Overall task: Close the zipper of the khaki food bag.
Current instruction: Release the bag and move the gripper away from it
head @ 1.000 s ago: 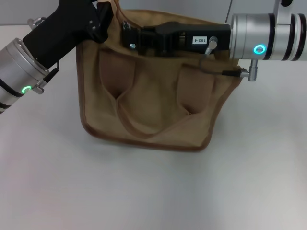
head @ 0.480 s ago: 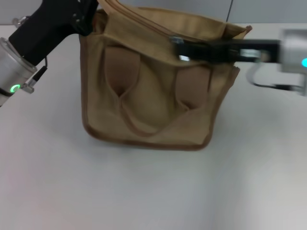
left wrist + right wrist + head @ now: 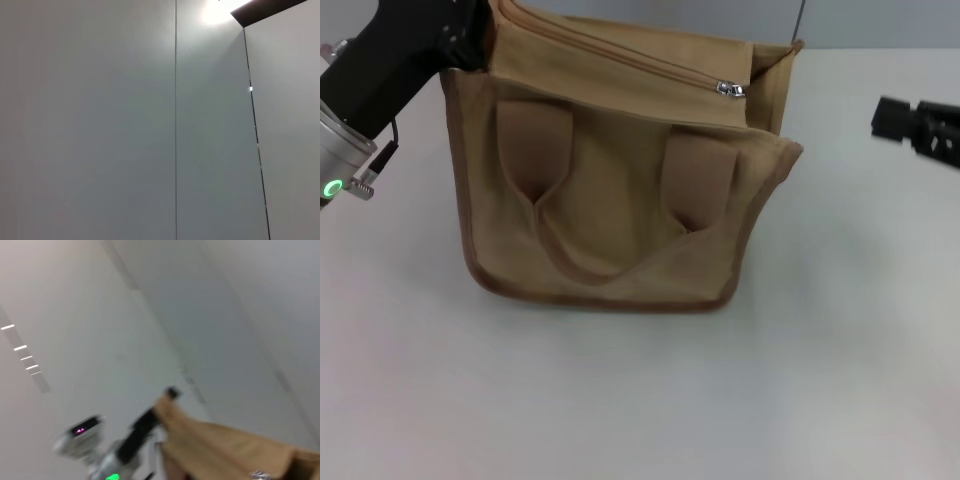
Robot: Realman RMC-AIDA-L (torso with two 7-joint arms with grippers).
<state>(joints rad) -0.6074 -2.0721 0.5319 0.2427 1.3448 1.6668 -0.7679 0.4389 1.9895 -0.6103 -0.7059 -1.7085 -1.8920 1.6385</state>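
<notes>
The khaki food bag (image 3: 610,200) stands upright on the white table, its handle and two strap patches facing me. Its zipper (image 3: 620,55) runs along the top, and the silver slider (image 3: 730,89) sits near the bag's right end. Past the slider a short stretch of the mouth gapes. My left gripper (image 3: 468,40) is clamped on the bag's top left corner, its fingers mostly hidden by the fabric. My right gripper (image 3: 882,118) hangs to the right of the bag, apart from it. The right wrist view shows the bag's top (image 3: 225,450), the slider (image 3: 257,474) and the left gripper (image 3: 145,422).
The white table (image 3: 640,400) spreads in front of and beside the bag. A grey wall with a vertical seam (image 3: 802,20) stands behind. The left wrist view shows only wall panels (image 3: 125,125).
The right gripper drew the slider rightward along the zipper, let go and pulled away to the right. The left gripper and the bag shifted left.
</notes>
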